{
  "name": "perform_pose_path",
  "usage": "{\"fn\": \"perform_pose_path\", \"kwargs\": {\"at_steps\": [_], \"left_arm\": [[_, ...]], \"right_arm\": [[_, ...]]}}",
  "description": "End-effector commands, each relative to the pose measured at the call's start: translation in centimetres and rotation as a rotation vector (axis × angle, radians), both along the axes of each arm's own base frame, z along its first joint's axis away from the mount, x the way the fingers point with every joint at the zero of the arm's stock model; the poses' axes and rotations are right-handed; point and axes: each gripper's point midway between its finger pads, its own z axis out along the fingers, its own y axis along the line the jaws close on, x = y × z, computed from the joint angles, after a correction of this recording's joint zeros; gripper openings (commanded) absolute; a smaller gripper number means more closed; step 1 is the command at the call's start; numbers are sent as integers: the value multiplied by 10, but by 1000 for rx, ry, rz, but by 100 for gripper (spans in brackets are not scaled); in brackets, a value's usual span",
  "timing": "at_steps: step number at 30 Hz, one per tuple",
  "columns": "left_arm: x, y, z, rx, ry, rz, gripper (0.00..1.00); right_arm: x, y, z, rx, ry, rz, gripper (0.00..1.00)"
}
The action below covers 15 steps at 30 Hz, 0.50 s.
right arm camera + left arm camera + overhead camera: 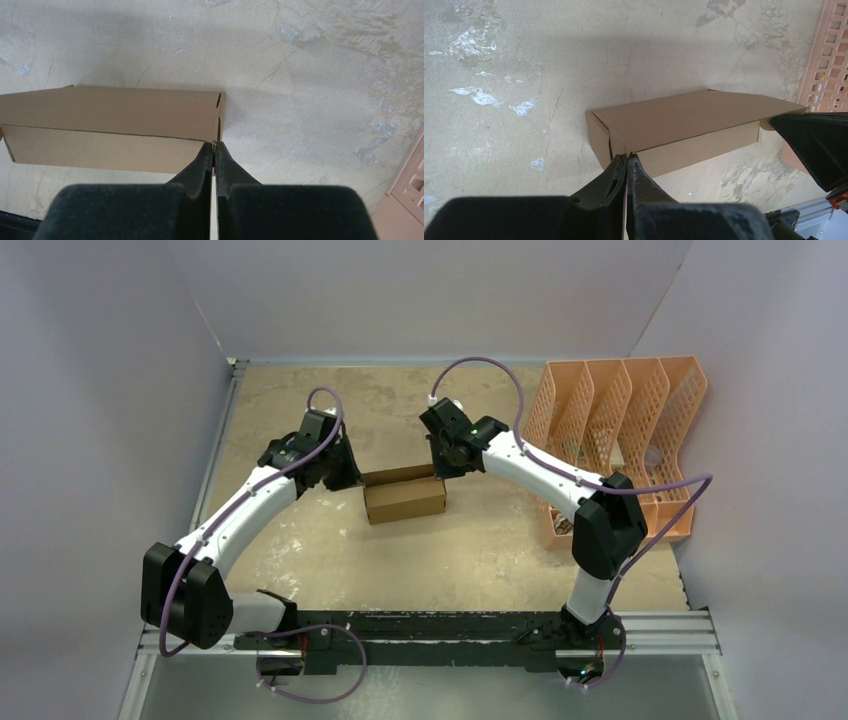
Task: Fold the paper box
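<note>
The paper box (pixel 405 500) is a small shallow brown cardboard box lying in the middle of the table with its lid raised. In the left wrist view the box (pixel 684 127) fills the centre, and my left gripper (pixel 628 156) is shut with its tips against the box's near left corner. My right gripper (pixel 214 145) is also shut, its tips meeting the near right corner of the box (pixel 110 130). From above, the left gripper (pixel 345 475) and right gripper (pixel 447 465) flank the box's two ends. Nothing is visibly pinched between either pair of fingers.
A peach-orange perforated file organizer (pixel 620 440) stands at the table's right edge, also seen in the left wrist view (pixel 824 55) and the right wrist view (pixel 407 190). White walls enclose the worn beige table (pixel 330 550) on three sides.
</note>
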Motion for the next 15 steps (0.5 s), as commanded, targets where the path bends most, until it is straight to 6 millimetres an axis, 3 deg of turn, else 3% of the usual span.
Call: {"fn": "perform_pose_path", "kwargs": {"at_steps": [1,15], "left_arm": [[4,-7,9,-11,-49,-35,0],[-7,-4,-2,-6,-46,-56,0]], "right_arm": [[-4,7,1,43,-4,-13,0],[-5,-4,-5,20,-52,8,0]]}}
